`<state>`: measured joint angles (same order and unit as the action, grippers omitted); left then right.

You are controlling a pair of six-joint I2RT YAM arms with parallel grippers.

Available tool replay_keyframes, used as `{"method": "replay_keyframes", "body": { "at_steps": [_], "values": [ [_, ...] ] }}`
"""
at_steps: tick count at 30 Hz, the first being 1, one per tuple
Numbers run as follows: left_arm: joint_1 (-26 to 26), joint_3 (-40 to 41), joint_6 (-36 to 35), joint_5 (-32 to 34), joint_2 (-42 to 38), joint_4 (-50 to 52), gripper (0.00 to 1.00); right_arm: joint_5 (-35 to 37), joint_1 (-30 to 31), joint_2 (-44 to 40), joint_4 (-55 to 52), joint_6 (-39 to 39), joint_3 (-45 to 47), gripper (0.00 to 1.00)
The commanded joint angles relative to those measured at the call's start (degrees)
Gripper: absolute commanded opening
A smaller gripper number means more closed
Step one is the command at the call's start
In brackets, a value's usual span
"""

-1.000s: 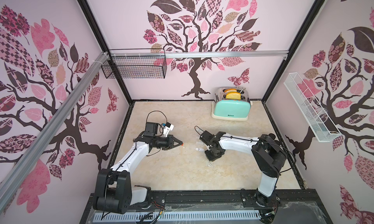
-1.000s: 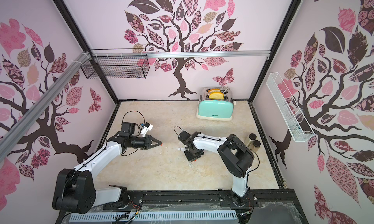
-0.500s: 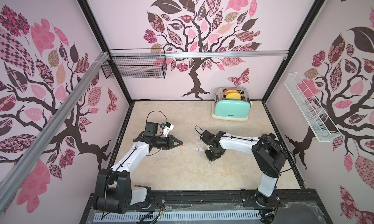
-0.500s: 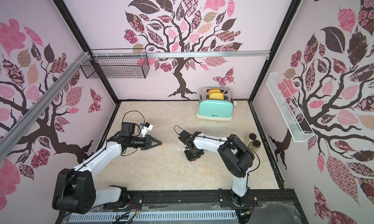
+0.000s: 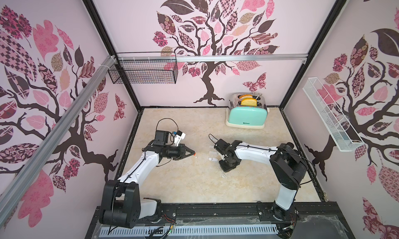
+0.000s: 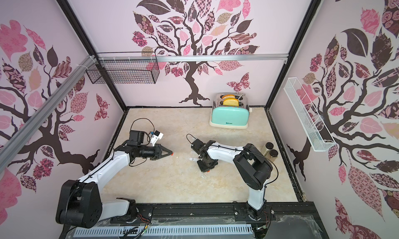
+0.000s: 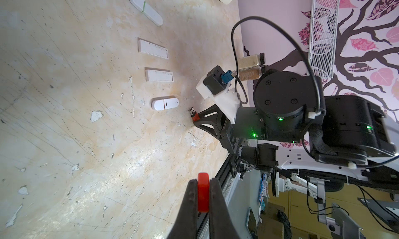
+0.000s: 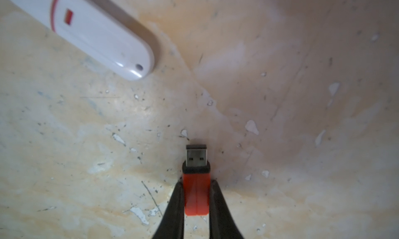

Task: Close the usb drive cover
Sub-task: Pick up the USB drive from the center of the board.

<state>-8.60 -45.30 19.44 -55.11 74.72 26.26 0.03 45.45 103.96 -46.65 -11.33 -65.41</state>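
My left gripper is shut on a small red cover, held above the table left of centre; in both top views its tip points right. My right gripper is shut on the red usb drive, whose bare metal plug points sideways close to the table. In the left wrist view the drive juts from the right gripper. The right gripper stands well to the right of the cover.
Several white usb sticks lie in a row on the table, the nearest just beside the right gripper, others farther back. A mint toaster stands at the back right. Two spice jars stand near the right wall.
The right gripper's jaws have drawn in tight on the red drive. Both arms stay where they were.
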Motion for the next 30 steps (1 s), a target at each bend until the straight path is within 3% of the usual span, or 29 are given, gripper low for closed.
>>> {"method": "replay_keyframes", "body": {
  "at_steps": [1,13,23,30],
  "values": [
    [0.25,0.12,-0.69,0.01,-0.73,-0.4,0.0,-2.1,-0.01,0.26,0.23,0.01,2.43,0.01],
    [0.24,-0.28,-1.0,0.39,-0.24,-0.03,0.0,-1.59,0.02,-0.28,-0.29,0.74,1.59,0.0],
    [-0.55,-1.21,-1.33,0.82,0.97,0.81,0.0,-2.75,0.29,-6.23,4.27,10.99,-1.57,0.0],
    [-1.47,-1.55,-1.25,0.89,1.42,0.72,0.0,-2.6,4.64,-8.62,10.43,17.88,-4.96,0.0]
  ]
}}
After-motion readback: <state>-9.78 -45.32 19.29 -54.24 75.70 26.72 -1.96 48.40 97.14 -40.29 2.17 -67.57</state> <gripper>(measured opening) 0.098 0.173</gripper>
